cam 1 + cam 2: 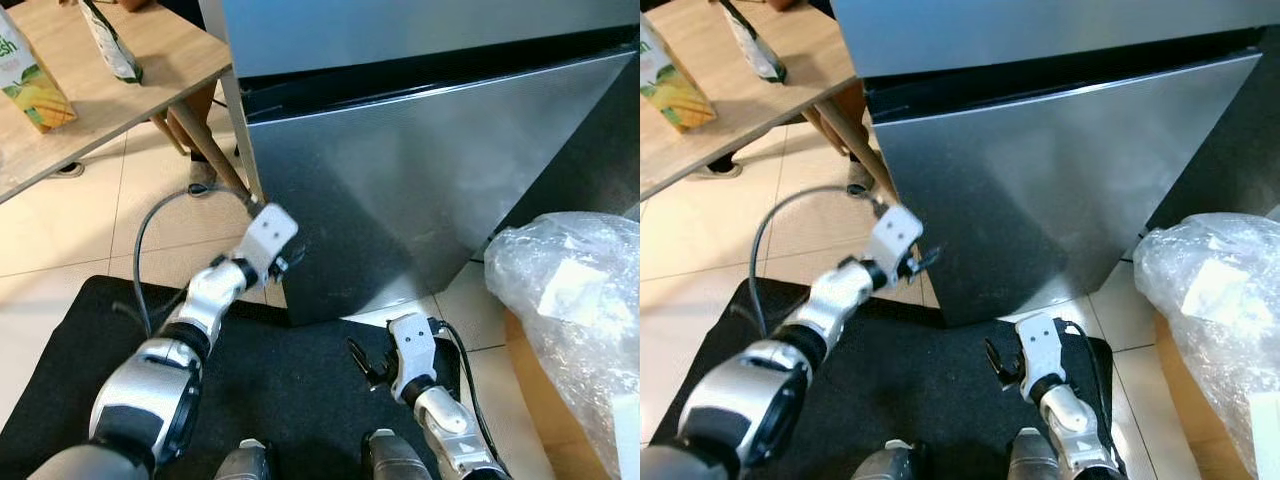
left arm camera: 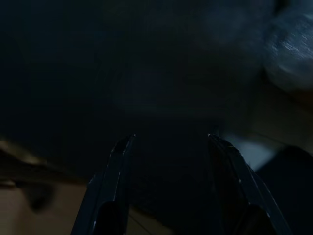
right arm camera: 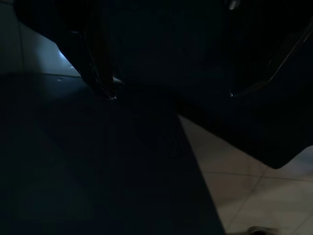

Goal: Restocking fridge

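The silver fridge (image 1: 430,180) stands straight ahead with its lower door shut and a dark gap above that door. My left gripper (image 1: 290,258) is raised at the door's lower left edge, close to the metal. In the left wrist view its fingers (image 2: 117,161) stand apart, open and empty, facing a dark surface. My right gripper (image 1: 365,365) hangs low over the black mat (image 1: 290,390) in front of the fridge, and it too is open with nothing in it. A mango juice carton (image 1: 30,75) and a white-green pouch (image 1: 112,45) rest on the wooden table (image 1: 130,90) at the far left.
A crinkled clear plastic bag (image 1: 570,300) lies on a brown box (image 1: 530,400) at the right, next to the fridge. The table's legs (image 1: 205,150) slant down beside the fridge's left corner. A grey cable (image 1: 150,215) loops above my left arm.
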